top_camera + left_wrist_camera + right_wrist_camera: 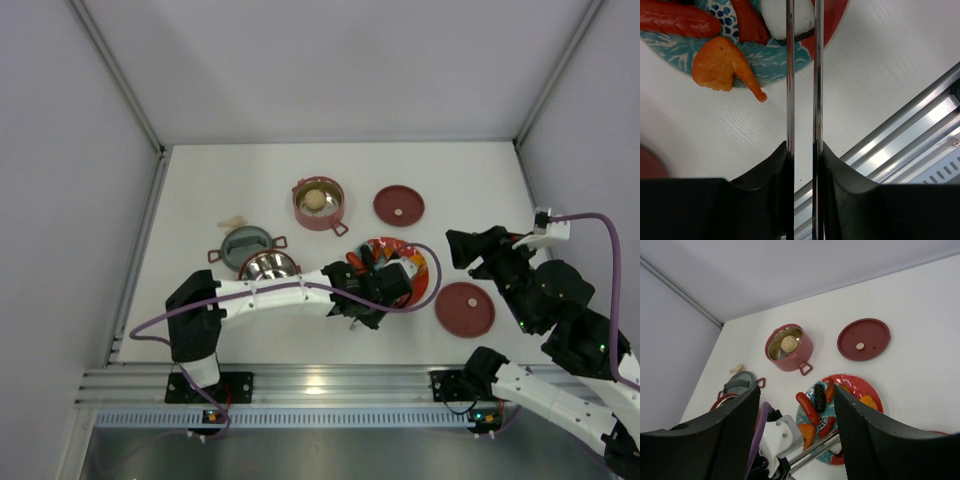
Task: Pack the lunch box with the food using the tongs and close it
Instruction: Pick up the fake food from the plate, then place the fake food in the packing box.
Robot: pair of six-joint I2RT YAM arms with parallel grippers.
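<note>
My left gripper (804, 145) is shut on the silvery tongs (790, 85), whose two arms run close together up to a white egg-like lump (775, 15) on the red plate (832, 20). Beside it lie a red sausage (675, 20) and an orange chicken drumstick (720, 62). From above, the left gripper (370, 285) covers most of the plate (425, 262). One pink pot (318, 203) holds a beige lump. The other pot (270, 265) shows bare steel inside. My right gripper (470, 248) hovers open to the right of the plate, holding nothing.
One maroon lid (398, 205) lies right of the far pot. Another lid (465, 308) lies near the right arm. A grey round dish (248, 243) touches the near pot. A small beige piece (232, 222) rests on the table. The aluminium rail (320, 385) runs along the near edge.
</note>
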